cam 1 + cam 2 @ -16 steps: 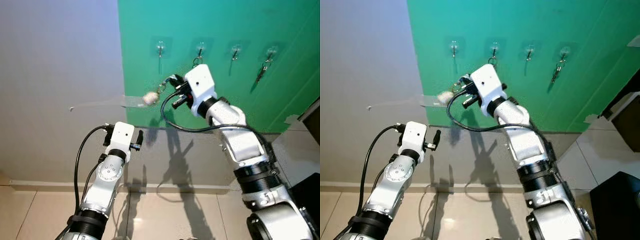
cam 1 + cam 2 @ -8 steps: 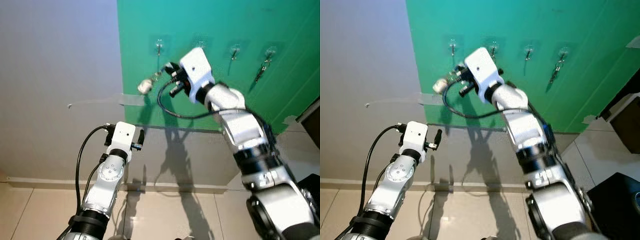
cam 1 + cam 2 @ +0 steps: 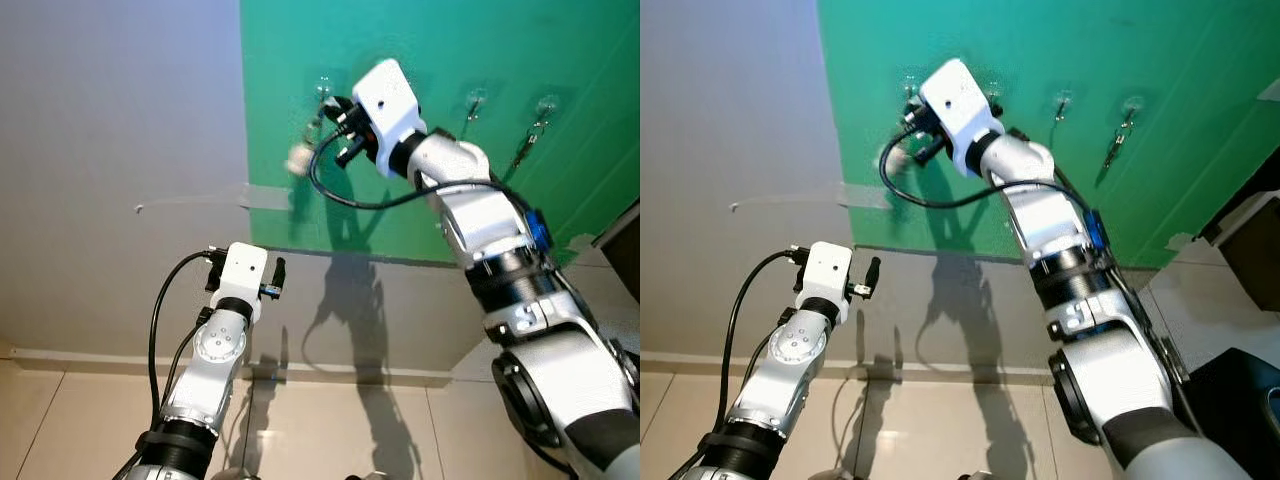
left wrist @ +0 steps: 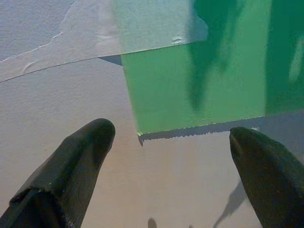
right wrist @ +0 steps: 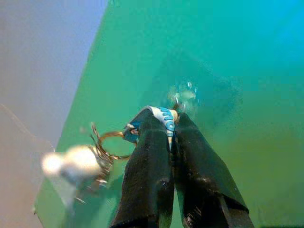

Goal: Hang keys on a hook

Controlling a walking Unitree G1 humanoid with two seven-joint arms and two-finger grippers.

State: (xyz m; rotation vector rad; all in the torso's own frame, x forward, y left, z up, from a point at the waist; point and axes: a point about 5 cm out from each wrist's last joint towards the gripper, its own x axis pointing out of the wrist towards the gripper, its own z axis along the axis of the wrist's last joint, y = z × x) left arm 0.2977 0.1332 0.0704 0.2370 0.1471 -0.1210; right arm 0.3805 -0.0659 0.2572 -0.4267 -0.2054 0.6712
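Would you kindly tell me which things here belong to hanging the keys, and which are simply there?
Part of the job:
- keys with a pale fob, pinched in the right gripper
- leftmost hook, beside that gripper

Just there:
- left gripper, open and idle
- far-right hook, already holding keys
- strip of tape on the wall

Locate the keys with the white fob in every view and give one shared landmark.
Left eye: keys dangle beside the right gripper, upper centre.
Right eye: upper left of centre.
Right wrist: beside the shut fingers.
Left wrist: not in the picture.
Landmark: green wall panel.
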